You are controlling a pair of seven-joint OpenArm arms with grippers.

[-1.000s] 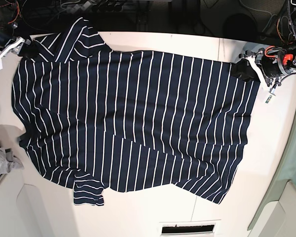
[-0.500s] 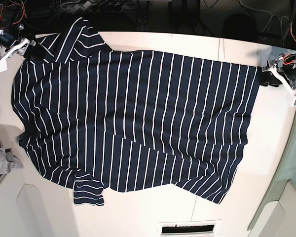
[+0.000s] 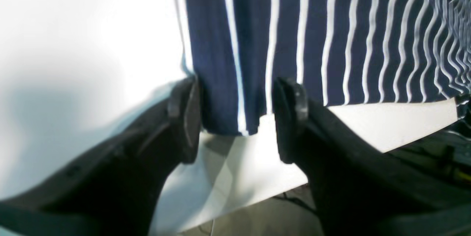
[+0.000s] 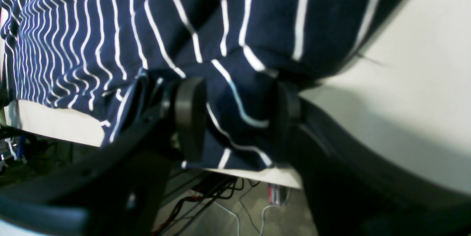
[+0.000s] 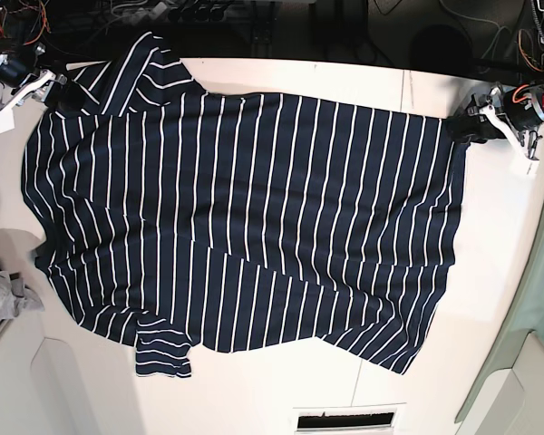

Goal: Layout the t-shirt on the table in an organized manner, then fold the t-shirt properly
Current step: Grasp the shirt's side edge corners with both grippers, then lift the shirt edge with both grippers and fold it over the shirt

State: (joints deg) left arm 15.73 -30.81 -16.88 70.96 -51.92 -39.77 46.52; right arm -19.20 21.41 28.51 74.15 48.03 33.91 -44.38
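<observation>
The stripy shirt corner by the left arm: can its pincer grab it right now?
Probably yes. The left pincer is open, and the t-shirt corner already lies on the table below its fingers, with nothing blocking it.

The large navy white-striped fabric t-shirt (image 5: 245,227) lies spread across the middle of the wide flat white table (image 5: 490,263), one sleeve at the frame's upper left and the other at the lower left. A small grey cloth (image 5: 0,299) sits at the left edge. The left gripper (image 5: 476,127) is at the shirt's upper right corner, the right gripper (image 5: 54,91) at its upper left.
</observation>
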